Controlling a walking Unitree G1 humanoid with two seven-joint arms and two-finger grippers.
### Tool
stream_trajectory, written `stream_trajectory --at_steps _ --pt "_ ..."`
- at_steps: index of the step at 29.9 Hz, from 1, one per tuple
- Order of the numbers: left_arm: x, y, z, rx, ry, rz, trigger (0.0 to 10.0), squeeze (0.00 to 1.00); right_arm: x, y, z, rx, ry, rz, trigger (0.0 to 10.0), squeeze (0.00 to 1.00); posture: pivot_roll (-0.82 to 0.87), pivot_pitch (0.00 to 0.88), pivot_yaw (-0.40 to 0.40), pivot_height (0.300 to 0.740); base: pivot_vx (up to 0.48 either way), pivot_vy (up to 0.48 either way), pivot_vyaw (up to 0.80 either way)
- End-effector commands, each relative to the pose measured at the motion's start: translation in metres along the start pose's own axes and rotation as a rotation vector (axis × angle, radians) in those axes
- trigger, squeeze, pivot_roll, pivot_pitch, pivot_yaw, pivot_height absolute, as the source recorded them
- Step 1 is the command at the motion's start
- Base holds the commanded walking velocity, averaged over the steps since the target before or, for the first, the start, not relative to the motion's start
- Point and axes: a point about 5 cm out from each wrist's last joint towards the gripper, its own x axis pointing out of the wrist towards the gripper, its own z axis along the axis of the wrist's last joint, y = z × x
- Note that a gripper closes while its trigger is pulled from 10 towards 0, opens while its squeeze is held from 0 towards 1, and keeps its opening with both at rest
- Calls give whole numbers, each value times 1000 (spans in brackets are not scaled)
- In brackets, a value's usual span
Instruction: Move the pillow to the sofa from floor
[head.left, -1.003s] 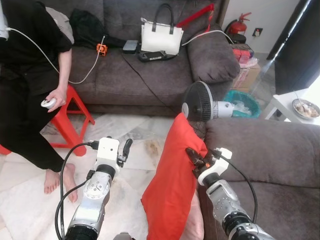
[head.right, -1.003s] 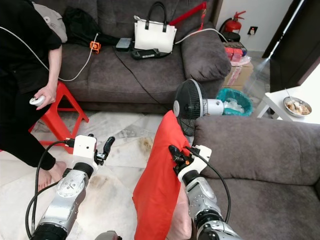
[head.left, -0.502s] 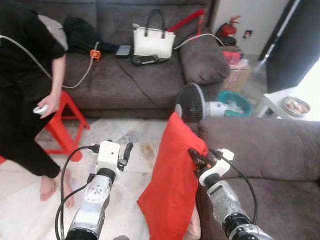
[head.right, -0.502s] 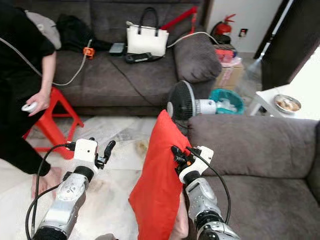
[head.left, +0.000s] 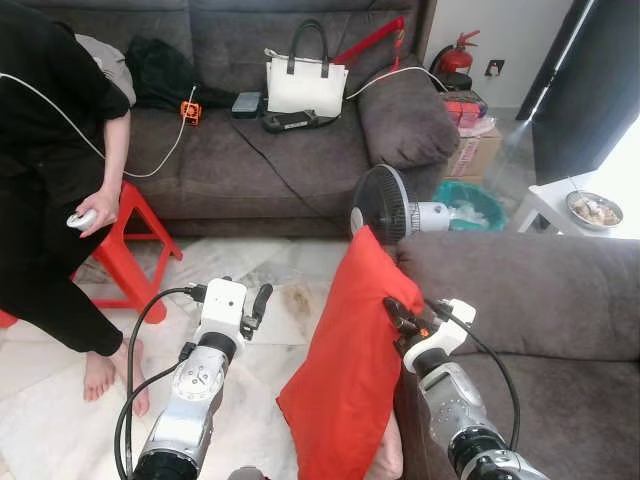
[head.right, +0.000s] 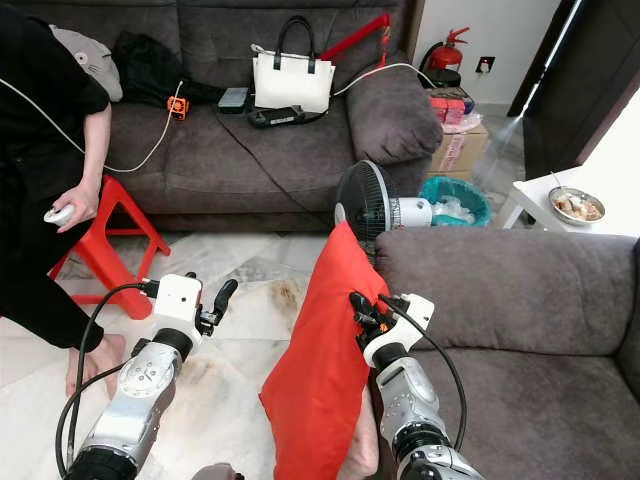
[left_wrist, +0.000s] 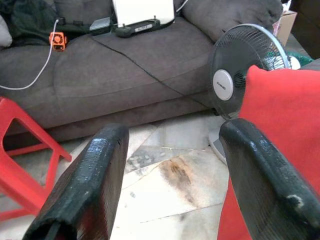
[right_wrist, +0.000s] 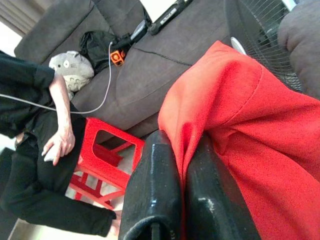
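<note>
Pillow: red, upright on edge, lifted off the marble floor, leaning against the arm end of the near grey sofa; top corner just in front of the standing fan.
Right gripper: clamped on a fold of the pillow's upper right edge; in the right wrist view, red cloth pinched between the two black fingers, rest of the pillow spread beyond them.
Left gripper: spread apart, holding nothing, raised over the floor just left of the pillow and apart from it; in the left wrist view, pillow edge beside one finger.
Far sofa: white handbag, black cable, orange gadget on its seat.
Person: black clothes, barefoot at left, white controller in hand, beside a red stool.
</note>
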Motion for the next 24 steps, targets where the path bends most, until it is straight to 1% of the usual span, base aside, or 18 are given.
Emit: stream_trajectory --at_steps 1,10,24 --pt "-1 1 0 4 -3 0 10000 0 10 9 28 -64 -130 51 10000 0 165 0 -54 740 0 0 0" --pt "-2 -1 -1 28 -1 -6 10000 0 9 9 27 -65 -126 47 10000 0 167 0 -56 740 0 0 0" --pt "0 -1 0 25 -3 10 10000 0 11 10 27 -74 -114 50 10000 0 164 8 -65 740 0 -418 0"
